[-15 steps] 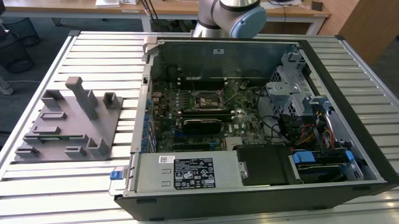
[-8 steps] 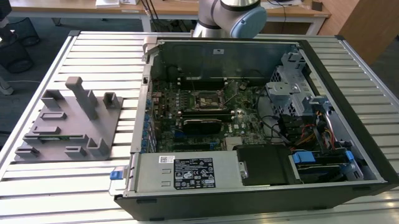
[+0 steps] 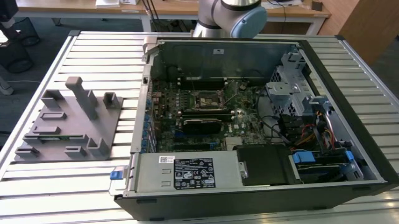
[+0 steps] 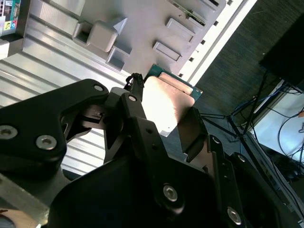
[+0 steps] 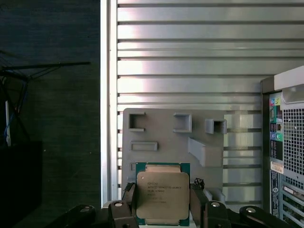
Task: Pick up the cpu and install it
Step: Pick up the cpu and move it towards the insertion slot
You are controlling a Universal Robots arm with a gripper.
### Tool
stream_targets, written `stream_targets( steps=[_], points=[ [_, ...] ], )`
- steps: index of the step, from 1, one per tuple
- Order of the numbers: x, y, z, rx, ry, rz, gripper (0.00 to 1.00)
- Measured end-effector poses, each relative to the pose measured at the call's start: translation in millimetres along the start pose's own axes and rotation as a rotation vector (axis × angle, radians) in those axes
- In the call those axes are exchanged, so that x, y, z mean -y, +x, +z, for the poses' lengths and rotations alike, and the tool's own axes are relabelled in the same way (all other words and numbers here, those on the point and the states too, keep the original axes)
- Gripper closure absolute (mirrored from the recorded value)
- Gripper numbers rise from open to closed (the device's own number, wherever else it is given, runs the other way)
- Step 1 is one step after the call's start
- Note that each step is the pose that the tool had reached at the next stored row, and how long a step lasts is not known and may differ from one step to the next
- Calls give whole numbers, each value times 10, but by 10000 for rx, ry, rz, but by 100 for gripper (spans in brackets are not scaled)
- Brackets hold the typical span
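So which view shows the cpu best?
The first wrist view: the cpu faces the camera squarely, metal top and green rim clear, clamped in the gripper. The second wrist view shows the cpu slanted, glare-washed, partly behind a finger.

Wooden desk (image 3: 168, 10), dark floor (image 3: 22, 116)

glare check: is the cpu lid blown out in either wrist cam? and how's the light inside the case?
Second wrist view: yes, the cpu lid is washed out almost white by glare. First wrist view: the cpu is evenly lit, no hot spot. Exterior view: the case interior sits in shade, while the slatted table is bright.
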State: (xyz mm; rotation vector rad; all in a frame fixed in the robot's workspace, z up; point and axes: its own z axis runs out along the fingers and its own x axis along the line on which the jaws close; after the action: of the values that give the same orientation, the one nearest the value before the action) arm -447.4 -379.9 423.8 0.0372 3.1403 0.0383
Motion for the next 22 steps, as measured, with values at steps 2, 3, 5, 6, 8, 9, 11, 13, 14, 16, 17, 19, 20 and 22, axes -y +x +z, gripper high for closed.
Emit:
stream_targets(
  steps=[2,3,5,6,8,9,11,13,14,16,17,19,20,22],
  points=[
    [-1,-25,0,-1,1,0,46],
    [-1,-38,0,0,0,0,46],
    [-2,-89,0,0,0,0,46],
    [-2,-101,0,0,0,0,46],
    [-3,-136,0,0,0,0,46],
    [-3,-148,1,1,0,0,46],
    [-4,-174,0,0,0,0,46],
    [-5,-201,0,0,0,0,46],
    [-5,-216,0,0,0,1,46],
    [-6,-244,0,0,0,0,46],
    [-6,-258,1,1,0,0,46],
    [-7,-287,0,0,0,0,46],
    [-7,-300,1,1,0,-1,46],
    [-8,-326,1,0,0,0,46]
  ],
)
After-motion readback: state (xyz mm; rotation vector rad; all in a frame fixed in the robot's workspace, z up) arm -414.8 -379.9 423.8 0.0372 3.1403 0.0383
